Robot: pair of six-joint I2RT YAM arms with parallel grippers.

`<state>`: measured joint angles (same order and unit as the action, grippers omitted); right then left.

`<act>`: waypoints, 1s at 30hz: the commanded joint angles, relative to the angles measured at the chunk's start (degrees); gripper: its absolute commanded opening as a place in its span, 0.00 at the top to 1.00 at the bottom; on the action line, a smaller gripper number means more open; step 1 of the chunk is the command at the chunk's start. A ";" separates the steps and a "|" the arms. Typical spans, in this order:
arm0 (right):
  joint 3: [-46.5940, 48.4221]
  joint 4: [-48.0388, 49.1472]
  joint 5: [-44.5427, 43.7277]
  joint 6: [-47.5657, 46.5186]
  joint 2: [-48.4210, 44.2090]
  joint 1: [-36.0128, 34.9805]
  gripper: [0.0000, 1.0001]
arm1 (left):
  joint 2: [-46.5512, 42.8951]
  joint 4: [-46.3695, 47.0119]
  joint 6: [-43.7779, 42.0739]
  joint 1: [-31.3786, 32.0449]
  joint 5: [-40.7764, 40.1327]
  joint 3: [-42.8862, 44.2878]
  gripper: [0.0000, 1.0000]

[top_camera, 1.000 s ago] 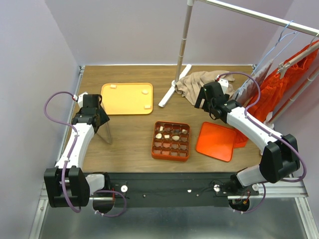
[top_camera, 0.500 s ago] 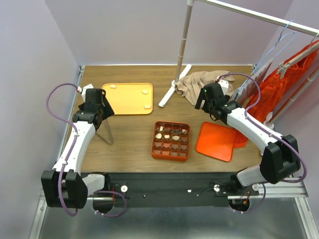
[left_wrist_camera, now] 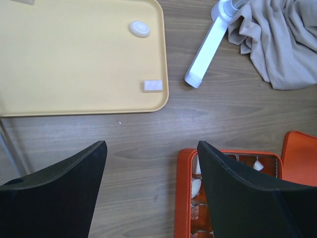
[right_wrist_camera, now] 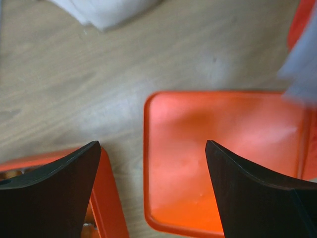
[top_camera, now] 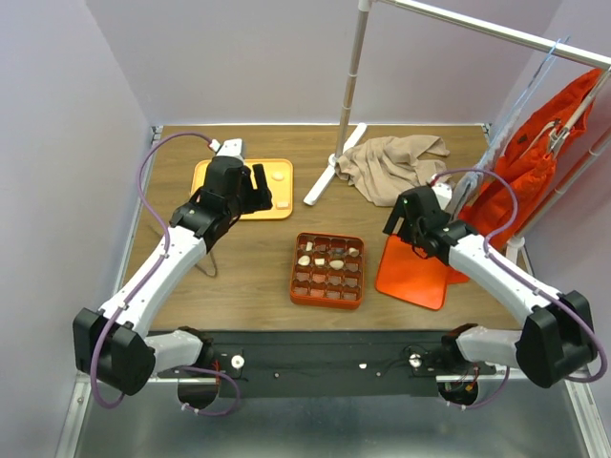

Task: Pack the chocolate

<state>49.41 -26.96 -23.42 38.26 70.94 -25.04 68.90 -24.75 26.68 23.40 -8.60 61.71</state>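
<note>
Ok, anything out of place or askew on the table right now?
A beige cloth lies crumpled at the back by the white rack foot. The flat orange tray sits skewed beside the gridded box. Nothing looks spilled.

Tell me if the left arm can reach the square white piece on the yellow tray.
Probably yes: the left tool hangs open close by the yellow tray, and nothing covers the square white piece near its corner.

Overhead and both downward wrist views share the gridded box [top_camera: 327,291]
</note>
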 commanded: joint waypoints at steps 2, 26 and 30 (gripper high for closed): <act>-4.50 2.16 12.70 12.01 3.85 -0.89 0.11 | 0.97 4.89 1.01 -0.02 4.12 -1.07 0.17; -1.51 2.53 6.11 11.75 17.22 -4.14 0.62 | 0.88 5.59 -0.31 -0.02 3.94 -2.39 0.16; -2.30 2.79 5.23 11.05 17.74 -4.06 0.70 | 1.06 5.86 -0.48 -0.02 3.42 -2.47 0.16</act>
<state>46.68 -24.93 -14.92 49.52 87.77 -28.82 69.47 -20.43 27.18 23.38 -5.58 59.86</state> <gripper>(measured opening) 0.344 0.839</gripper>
